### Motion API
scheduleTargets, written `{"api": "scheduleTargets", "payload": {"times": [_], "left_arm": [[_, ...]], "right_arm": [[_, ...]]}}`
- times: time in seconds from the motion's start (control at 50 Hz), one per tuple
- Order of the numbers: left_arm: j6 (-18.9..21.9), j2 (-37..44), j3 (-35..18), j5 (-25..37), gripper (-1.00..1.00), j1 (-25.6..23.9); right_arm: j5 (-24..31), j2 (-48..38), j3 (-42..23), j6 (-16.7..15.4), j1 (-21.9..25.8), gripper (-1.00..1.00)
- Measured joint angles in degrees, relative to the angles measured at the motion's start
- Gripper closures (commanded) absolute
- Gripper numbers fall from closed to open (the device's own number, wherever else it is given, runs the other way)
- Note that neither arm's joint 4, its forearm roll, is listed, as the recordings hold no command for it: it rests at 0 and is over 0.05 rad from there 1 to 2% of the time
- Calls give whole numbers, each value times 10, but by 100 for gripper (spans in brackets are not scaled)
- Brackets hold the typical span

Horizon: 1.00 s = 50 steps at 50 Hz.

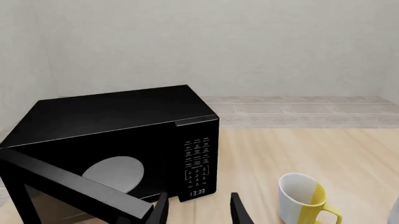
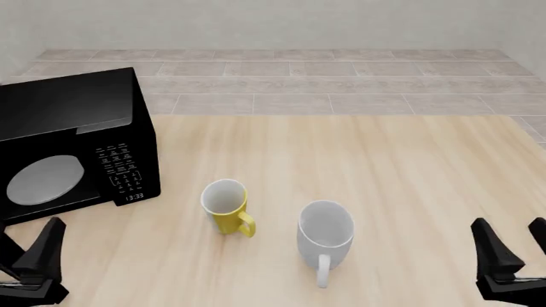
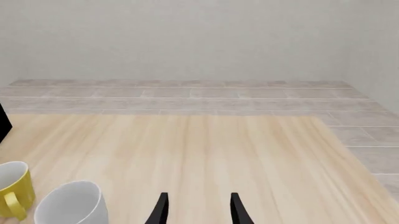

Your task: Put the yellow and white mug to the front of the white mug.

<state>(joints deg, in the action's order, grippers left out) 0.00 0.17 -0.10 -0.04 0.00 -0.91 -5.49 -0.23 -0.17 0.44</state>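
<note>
Yellow and white mug [image 2: 226, 206] upright, just left of white mug [image 2: 325, 240], apart.

On the microwave [image 1: 118, 149], a lit clock display [image 1: 197, 192] is seen at the foot of the control panel [image 1: 197, 163], and "13:33" is read there in the left wrist view. In the front view the same display [image 2: 134, 197] is shown small but can be read too. The keypad labels are too fine to be made out. No other text is seen.
</note>
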Motion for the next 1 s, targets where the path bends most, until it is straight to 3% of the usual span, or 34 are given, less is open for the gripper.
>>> {"api": "scheduleTargets", "payload": {"times": [0.22, 0.42, 0.78, 1.0], "left_arm": [[0, 2, -1, 0, -100, 0], [0, 2, -1, -1, -100, 0], [0, 3, -1, -1, -100, 0], [0, 3, -1, -1, -100, 0]], "right_arm": [[-68, -91, -18, -9, 61, -100], [-72, -191, -87, -26, 146, -100], [27, -336, -242, -50, 282, -100], [105, -428, -344, -42, 365, -100]]}}
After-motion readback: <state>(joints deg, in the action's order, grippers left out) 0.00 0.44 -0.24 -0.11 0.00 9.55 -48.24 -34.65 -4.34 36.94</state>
